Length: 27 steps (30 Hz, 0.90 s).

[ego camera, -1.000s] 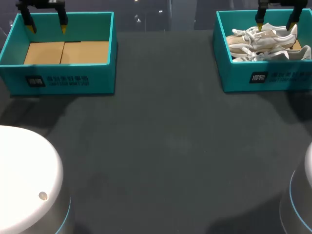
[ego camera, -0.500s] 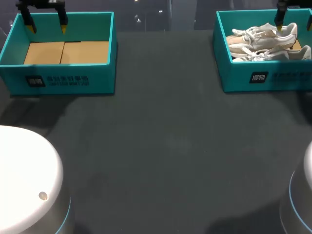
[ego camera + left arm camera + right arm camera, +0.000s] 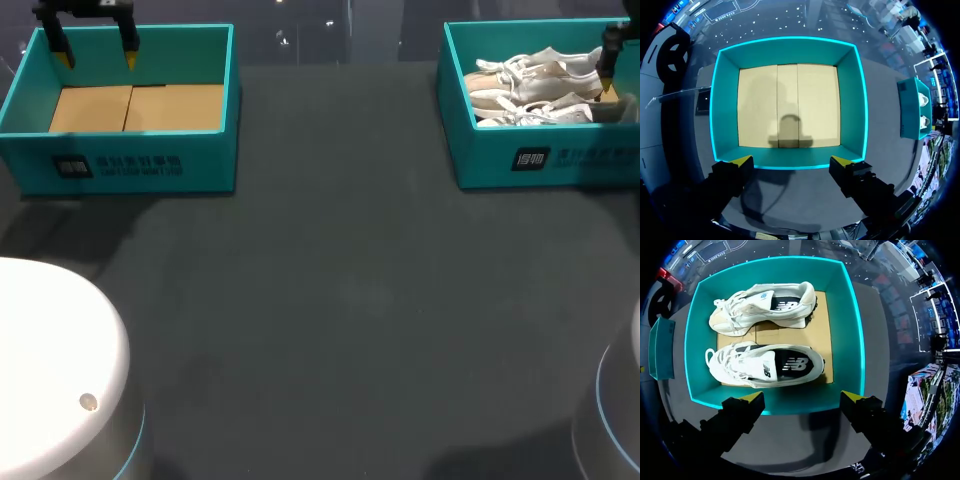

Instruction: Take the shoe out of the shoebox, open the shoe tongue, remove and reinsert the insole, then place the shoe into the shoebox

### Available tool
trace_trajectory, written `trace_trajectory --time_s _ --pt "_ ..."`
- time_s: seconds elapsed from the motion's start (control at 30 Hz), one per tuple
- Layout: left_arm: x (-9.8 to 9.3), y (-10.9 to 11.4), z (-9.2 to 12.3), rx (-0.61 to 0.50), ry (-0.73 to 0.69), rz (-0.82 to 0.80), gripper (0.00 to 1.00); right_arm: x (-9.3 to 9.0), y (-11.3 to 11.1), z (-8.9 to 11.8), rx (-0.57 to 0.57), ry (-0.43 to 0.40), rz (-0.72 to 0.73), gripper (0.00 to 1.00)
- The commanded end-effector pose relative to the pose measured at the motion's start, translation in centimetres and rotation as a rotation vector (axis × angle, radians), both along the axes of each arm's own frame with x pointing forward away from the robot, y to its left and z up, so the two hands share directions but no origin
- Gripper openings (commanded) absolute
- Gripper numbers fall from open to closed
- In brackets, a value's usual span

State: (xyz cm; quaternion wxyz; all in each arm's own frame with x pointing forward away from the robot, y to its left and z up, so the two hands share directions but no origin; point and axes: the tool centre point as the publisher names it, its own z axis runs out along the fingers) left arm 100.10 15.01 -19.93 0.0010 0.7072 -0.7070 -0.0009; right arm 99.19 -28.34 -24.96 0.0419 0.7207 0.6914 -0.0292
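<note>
Two white shoes lie soles down in the right teal shoebox, one shoe toward the far wall and the other shoe nearer my gripper. My right gripper hangs open above the box's near wall, with nothing between its fingers. In the head view only one of its fingers shows, at the box's right end. My left gripper stands open over the back wall of the left teal box, which holds nothing but its cardboard floor.
The dark table stretches between the two boxes and toward the front. The left box and the shoebox stand at opposite back corners. White robot bases sit at the front corners.
My right gripper has slid to the right over the shoebox, so one finger has left the head view. The left arm and both shoes have stayed put.
</note>
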Motion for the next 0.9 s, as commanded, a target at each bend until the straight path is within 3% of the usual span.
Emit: trace_trajectory --time_s 0.03,0.3,0.67,0.9 --pt "0.0 0.0 0.0 0.000 0.000 0.000 1.00 1.1 -1.0 -1.3 0.010 0.014 0.003 0.95" --pt "0.0 0.0 0.0 0.000 0.000 0.000 1.00 1.8 -2.7 -3.7 0.005 0.029 0.005 0.99" --pt "0.0 0.0 0.0 0.000 0.000 0.000 1.00 2.9 -4.0 -6.9 0.003 0.057 -0.025 0.81" --pt "0.0 0.0 0.0 0.000 0.000 0.000 1.00 3.3 -4.3 -8.1 0.000 0.067 -0.029 0.80"
